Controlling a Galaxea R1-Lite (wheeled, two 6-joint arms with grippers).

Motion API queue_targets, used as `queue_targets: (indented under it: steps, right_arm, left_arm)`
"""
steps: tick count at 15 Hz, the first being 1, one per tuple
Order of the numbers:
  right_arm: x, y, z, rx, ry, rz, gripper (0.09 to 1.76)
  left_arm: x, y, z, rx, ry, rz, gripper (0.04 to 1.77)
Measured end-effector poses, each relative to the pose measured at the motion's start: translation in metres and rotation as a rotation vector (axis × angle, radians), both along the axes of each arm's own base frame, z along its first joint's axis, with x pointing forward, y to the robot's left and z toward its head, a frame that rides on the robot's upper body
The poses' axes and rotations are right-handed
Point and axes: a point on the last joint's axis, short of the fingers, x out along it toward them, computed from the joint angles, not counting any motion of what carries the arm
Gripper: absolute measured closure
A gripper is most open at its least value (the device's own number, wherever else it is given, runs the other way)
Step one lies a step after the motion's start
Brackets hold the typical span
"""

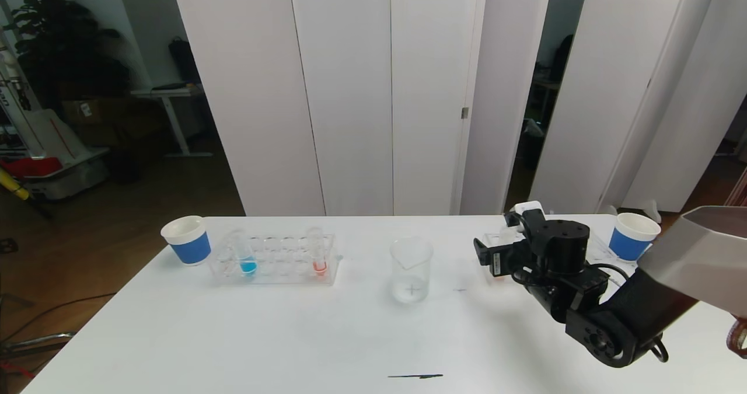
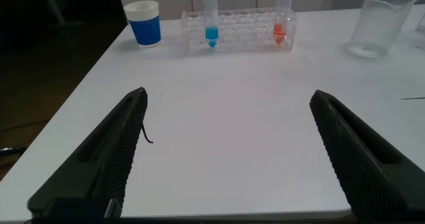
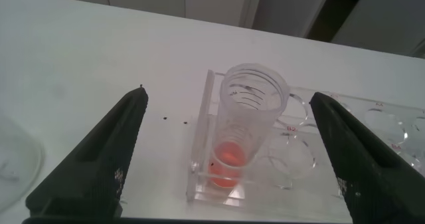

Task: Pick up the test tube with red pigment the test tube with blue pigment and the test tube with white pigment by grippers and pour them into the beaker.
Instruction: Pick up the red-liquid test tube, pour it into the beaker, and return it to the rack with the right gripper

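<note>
On the white tabletop (image 1: 292, 335) a clear rack (image 1: 274, 261) is seen at the left in the head view. In it the test tube with blue pigment (image 1: 247, 260) stands upright near the left end, and a tube with red liquid (image 1: 318, 257) stands upright near the right end. The beaker (image 1: 411, 268) stands apart from the rack, toward the right, near the tabletop's middle. A blue-banded paper cup (image 1: 188, 240) is placed just left of the rack, and a second cup (image 1: 632, 236) at the far right edge.

The right hand (image 1: 496, 254) is positioned to the right of the beaker, over a second rack (image 3: 279, 151) that is largely hidden behind the hand in the head view. Only the right wrist view shows what lies below: a wide clear tube (image 3: 247, 124) with orange-red liquid at its bottom stands in an end slot of that rack, between the fingers (image 3: 99, 164), which are spread wide and touch nothing.

The left hand (image 2: 229, 157) is not seen in the head view. In the left wrist view its fingers are spread wide over bare tabletop at the near edge, well apart from the first rack and the beaker.

A tube with white pigment cannot be made out in any view.
</note>
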Motion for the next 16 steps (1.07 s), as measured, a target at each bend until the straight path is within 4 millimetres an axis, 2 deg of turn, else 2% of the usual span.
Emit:
queue_targets:
  steps: [4,5,6,7,8,9,10,11,12,16]
  right_arm:
    - [0.0089,0.0044,-0.0033,0.007,-0.009,0.002,0.12]
    - [0.0101,0.0054,-0.0051,0.007,-0.007,0.003,0.26]
    - [0.0107,0.0055,-0.0067,0.006,-0.003,0.004,0.56]
    - [0.0111,0.0056,-0.0082,0.005,-0.001,0.001,1.02]
    - [0.0119,0.0047,-0.0087,0.008,-0.001,-0.001,1.36]
    - [0.0115,0.0062,-0.0091,0.008,0.0,0.0,1.41]
    - [0.0117,0.0062,-0.0093,0.01,0.001,0.002,1.2]
    - [0.0114,0.0069,-0.0096,0.01,0.002,0.004,1.15]
    - [0.0116,0.0066,-0.0094,0.012,0.001,0.004,1.25]
    - [0.0124,0.0066,-0.008,0.032,-0.002,0.0,1.27]
  left_arm:
    - [0.0,0.0,0.0,0.0,0.0,0.0,0.06]
    - [0.0,0.0,0.0,0.0,0.0,0.0,0.06]
    - [0.0,0.0,0.0,0.0,0.0,0.0,0.06]
    - [0.0,0.0,0.0,0.0,0.0,0.0,0.06]
    - [0.0,0.0,-0.0001,0.0,0.001,0.0,0.06]
    - [0.0,0.0,0.0001,0.0,-0.001,0.0,0.06]
    - [0.0,0.0,0.0,0.0,0.0,0.0,0.06]
    - [0.0,0.0,-0.0001,0.0,0.001,0.0,0.06]
    - [0.0,0.0,0.0,0.0,0.0,0.0,0.06]
    - [0.0,0.0,0.0,0.0,0.0,0.0,0.06]
